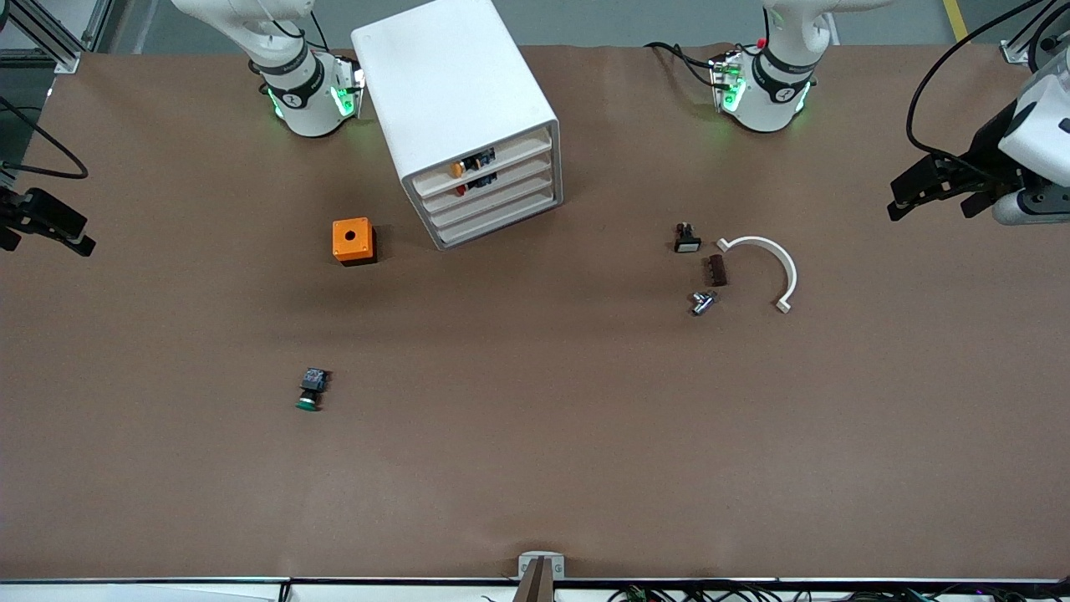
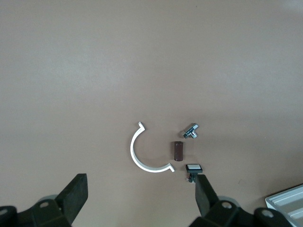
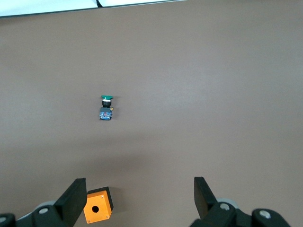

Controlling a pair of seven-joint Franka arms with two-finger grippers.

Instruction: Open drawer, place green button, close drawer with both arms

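The white cabinet stands toward the robots' end of the table, and all four of its drawers are shut. The drawer is the third one down. The green-capped button lies on its side on the brown table, nearer to the front camera than the orange cube; it also shows in the right wrist view. My right gripper is open and empty, up in the air at the right arm's end of the table. My left gripper is open and empty, up in the air at the left arm's end.
An orange cube with a round hole sits beside the cabinet. Toward the left arm's end lie a black button with a white cap, a brown block, a metal piece and a white arc.
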